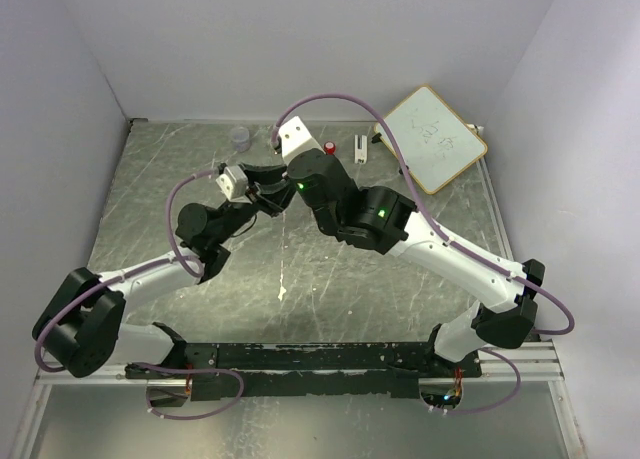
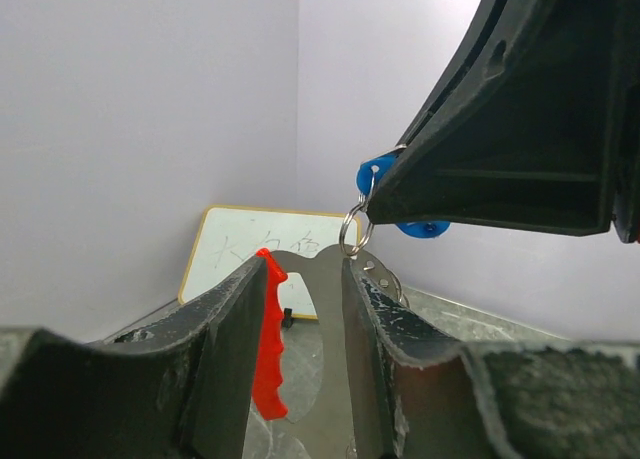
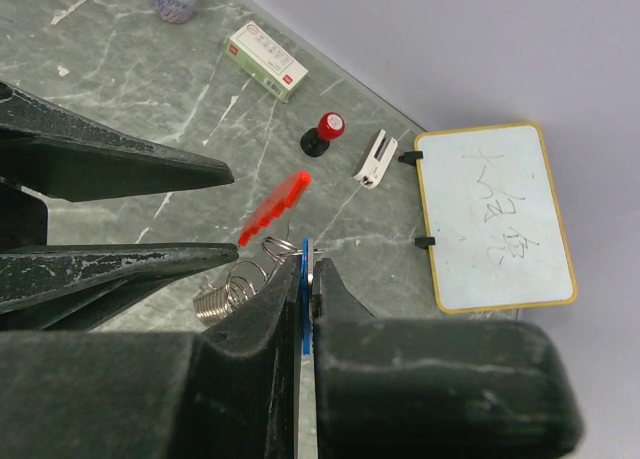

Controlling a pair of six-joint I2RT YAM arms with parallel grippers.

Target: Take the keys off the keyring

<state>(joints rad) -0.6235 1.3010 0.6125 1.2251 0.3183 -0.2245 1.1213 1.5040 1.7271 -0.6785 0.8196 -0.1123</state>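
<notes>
Both grippers meet above the middle of the table (image 1: 200, 279). My left gripper (image 2: 305, 264) is part open and holds nothing yet: the silver flat bunch of keys (image 2: 330, 319), with its red strip (image 2: 268, 339), hangs just beyond its fingertips. A thin keyring (image 2: 353, 224) runs from the bunch's top up to the blue-headed key (image 2: 378, 171). My right gripper (image 3: 308, 264) is shut on that blue key (image 3: 304, 279), edge-on between its pads. Wire rings (image 3: 280, 247) and a coil (image 3: 225, 294) hang beside it.
A yellow-framed whiteboard (image 1: 435, 137) lies at the back right. Near it are a red-and-black knob (image 3: 325, 134), a white clip (image 3: 375, 159) and a small box (image 3: 265, 59). A clear cup (image 1: 240, 136) stands at the back. White walls close in three sides.
</notes>
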